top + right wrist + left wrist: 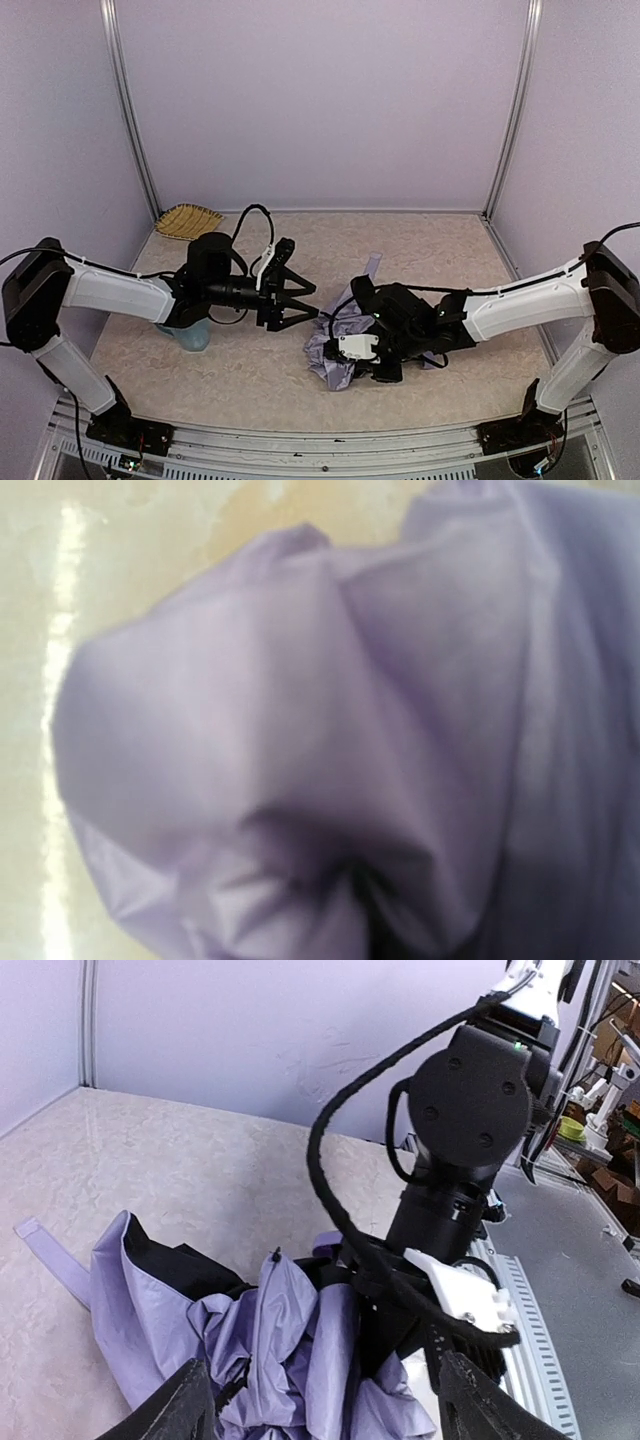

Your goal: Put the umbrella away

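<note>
Left jaws spread, umbrella (300, 1350) just ahead

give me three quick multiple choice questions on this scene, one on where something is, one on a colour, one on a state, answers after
1. Where does the woven straw mat lie?
A. at the middle of the near edge
B. in the far left corner of the table
C. at the near right corner

2. What colour is the outer fabric of the umbrella?
A. red
B. green
C. pale lavender

3. What state is the left gripper in?
A. open
B. shut on the umbrella
C. shut on the mat

Answers:
1 B: the top view shows it at the foot of the back wall, on the left.
2 C: the crumpled cloth is pale lavender in every view.
3 A: its fingers stand wide apart in the top and left wrist views.
</note>
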`<state>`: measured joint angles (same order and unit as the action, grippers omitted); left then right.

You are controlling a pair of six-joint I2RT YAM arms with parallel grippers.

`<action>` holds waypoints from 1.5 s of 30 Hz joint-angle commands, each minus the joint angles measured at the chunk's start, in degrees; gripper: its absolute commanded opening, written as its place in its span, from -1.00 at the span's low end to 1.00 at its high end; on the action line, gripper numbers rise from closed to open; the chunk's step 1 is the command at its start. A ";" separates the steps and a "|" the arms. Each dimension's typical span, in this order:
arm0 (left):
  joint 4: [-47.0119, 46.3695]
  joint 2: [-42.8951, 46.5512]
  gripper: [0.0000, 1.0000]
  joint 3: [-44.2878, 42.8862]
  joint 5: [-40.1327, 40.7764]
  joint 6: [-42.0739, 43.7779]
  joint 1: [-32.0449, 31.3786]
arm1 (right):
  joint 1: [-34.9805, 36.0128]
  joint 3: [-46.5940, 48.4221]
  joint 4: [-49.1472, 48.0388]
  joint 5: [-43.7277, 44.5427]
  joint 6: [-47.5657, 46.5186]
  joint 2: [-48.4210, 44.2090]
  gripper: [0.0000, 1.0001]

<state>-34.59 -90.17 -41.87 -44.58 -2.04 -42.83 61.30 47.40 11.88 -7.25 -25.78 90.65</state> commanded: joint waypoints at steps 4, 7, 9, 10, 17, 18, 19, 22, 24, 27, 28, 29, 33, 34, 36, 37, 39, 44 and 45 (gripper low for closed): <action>8.01 -12.99 0.52 -9.04 6.71 -0.29 0.62 | 1.66 0.22 -4.15 -0.02 -2.29 0.40 -0.96; 12.97 -19.87 0.52 -14.08 6.75 -0.10 0.30 | 2.42 0.23 -5.13 0.57 -2.55 0.42 -0.96; 16.98 -23.58 0.51 -17.43 6.99 0.89 -0.32 | 2.99 0.42 -5.91 1.64 -2.61 0.47 -0.95; 20.18 -25.46 0.49 -19.30 7.05 1.86 -0.67 | 3.17 0.46 -6.40 2.41 -2.61 0.33 -0.93; 35.09 -31.12 0.07 -24.13 5.90 5.16 -0.73 | 3.37 -1.55 -12.69 14.80 -2.12 -2.15 -0.41; 36.32 -31.18 0.05 -23.83 5.44 5.61 -0.62 | 3.12 -1.86 -13.30 15.74 -2.27 -1.98 -0.20; 37.01 -31.27 0.03 -23.56 4.92 6.07 -0.45 | 2.69 -1.97 -13.44 15.81 -2.36 -1.48 -0.01; 38.78 -31.91 -0.01 -22.96 2.92 7.26 0.09 | 1.42 -1.15 -11.35 14.39 -2.11 1.71 0.16; 40.43 -32.67 -0.04 -23.35 1.09 8.59 0.11 | 0.49 -0.09 -9.57 13.45 -2.11 4.40 0.18; 42.98 -33.93 -0.09 -24.54 -1.23 10.90 0.11 | -1.94 1.67 -8.19 11.49 -1.97 7.44 0.19; 43.70 -34.35 -0.11 -24.84 -1.55 11.51 0.04 | -2.76 2.07 -8.07 11.39 -1.91 8.12 0.19; 44.54 -34.75 -0.11 -25.25 -1.93 12.15 -0.02 | -3.63 3.02 -7.80 9.55 -1.83 8.68 0.20; 45.43 -34.95 -0.13 -25.59 -5.03 13.79 -0.01 | -5.88 6.14 -4.68 5.27 -1.60 12.00 0.15; 45.13 -34.75 -0.12 -25.55 -5.71 13.84 0.02 | -6.28 7.01 -3.27 3.83 -1.33 13.22 0.04; 43.21 -33.62 -0.02 -25.23 -7.05 13.28 0.53 | -6.79 8.62 -0.17 1.33 -0.37 15.15 -0.30; 40.76 -32.50 0.07 -24.33 -7.24 11.97 1.13 | -6.96 8.97 1.08 -0.21 0.20 15.58 -0.42; 31.13 -28.15 0.29 -20.64 -6.67 6.13 2.97 | -7.21 8.83 2.98 -4.05 1.01 15.42 -0.55; 0.42 -11.43 0.58 -5.60 -0.24 -5.25 7.39 | -8.15 8.65 8.07 -13.85 3.59 15.10 -0.73; -3.00 -8.29 0.59 -3.18 1.86 -4.57 7.52 | -8.28 8.86 9.34 -15.33 3.99 15.22 -0.76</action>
<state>-15.62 -110.39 -52.25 -46.13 0.45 -36.91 54.28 57.19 10.09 -13.63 -26.33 102.83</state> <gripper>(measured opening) 0.782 0.213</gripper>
